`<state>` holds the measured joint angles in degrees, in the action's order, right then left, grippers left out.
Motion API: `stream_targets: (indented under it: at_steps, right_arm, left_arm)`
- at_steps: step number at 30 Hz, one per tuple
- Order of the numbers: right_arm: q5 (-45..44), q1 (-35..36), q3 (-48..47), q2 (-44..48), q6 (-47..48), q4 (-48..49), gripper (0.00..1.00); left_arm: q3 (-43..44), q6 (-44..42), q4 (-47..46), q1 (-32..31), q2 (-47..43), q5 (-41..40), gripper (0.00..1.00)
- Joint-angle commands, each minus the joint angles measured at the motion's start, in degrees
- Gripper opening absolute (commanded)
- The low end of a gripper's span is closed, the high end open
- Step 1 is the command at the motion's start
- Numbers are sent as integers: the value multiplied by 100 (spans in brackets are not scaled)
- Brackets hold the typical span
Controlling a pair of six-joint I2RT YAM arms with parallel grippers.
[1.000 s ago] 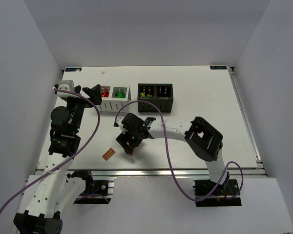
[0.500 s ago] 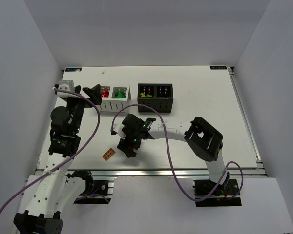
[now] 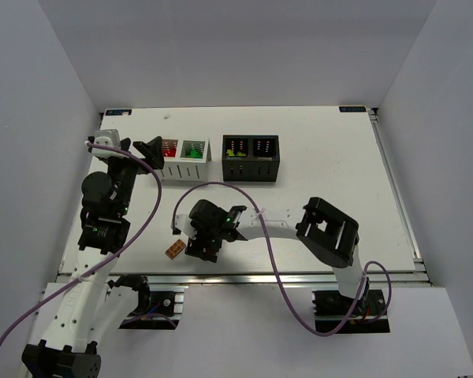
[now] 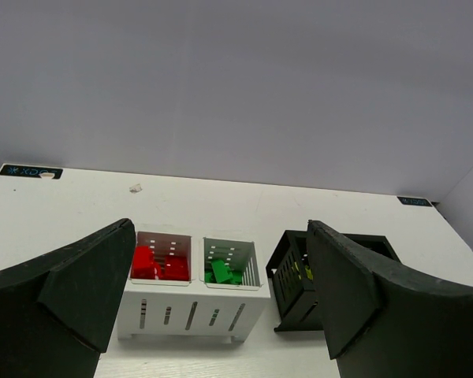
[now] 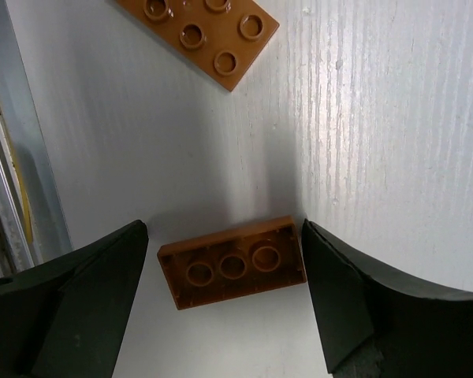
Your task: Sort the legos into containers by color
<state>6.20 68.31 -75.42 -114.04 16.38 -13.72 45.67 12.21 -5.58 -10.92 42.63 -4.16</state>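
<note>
A brown-orange lego (image 5: 232, 264) lies underside up on the table between the fingers of my right gripper (image 5: 222, 250), which is open around it; the right finger sits against its end and a gap shows at the left. A second brown-orange lego (image 5: 197, 31), studs up, lies just beyond, and it shows from above as well (image 3: 174, 250) beside the right gripper (image 3: 195, 249). My left gripper (image 4: 219, 236) is open and empty beside the white container (image 4: 189, 315), which holds red legos (image 4: 158, 264) and green legos (image 4: 221, 272). The black container (image 4: 288, 295) holds yellow-green legos (image 4: 306, 272).
The white container (image 3: 183, 167) and black container (image 3: 251, 169) stand side by side at the back of the table. The table's metal front rail (image 5: 16, 157) runs close to the right gripper. A purple cable (image 3: 221, 186) loops over the right arm.
My right gripper has moved toward the near left and lowered around a brown-orange lego next to the loose one. The left arm has not moved.
</note>
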Motion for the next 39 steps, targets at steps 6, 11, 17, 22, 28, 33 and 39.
stream_targets:
  at_steps: [6,11,17,22,28,33,39]
  right_arm:
    - [-531,7,378,127,330,-44,79]
    - [-331,-2,458,259,795,-87,86]
    - [92,6,309,224,1209,-456,88]
    - [232,-46,247,145,1508,-649,88]
    - [277,-116,203,101,1552,-729,88]
    - [356,-178,142,5,1614,-834,86]
    - [400,-204,124,-83,1605,-808,65]
  left_arm:
    - [3,-61,-13,-7,-106,-58,98]
    - [3,-61,-4,-7,-97,-58,98]
    - [-5,-61,-4,-7,-97,-58,98]
    - [3,-61,-4,-7,-106,-58,98]
    - [-5,-61,-4,-7,-124,-49,98]
    - [-5,-61,-4,-7,-132,-49,98]
    - [-5,-61,5,-7,-132,-58,98]
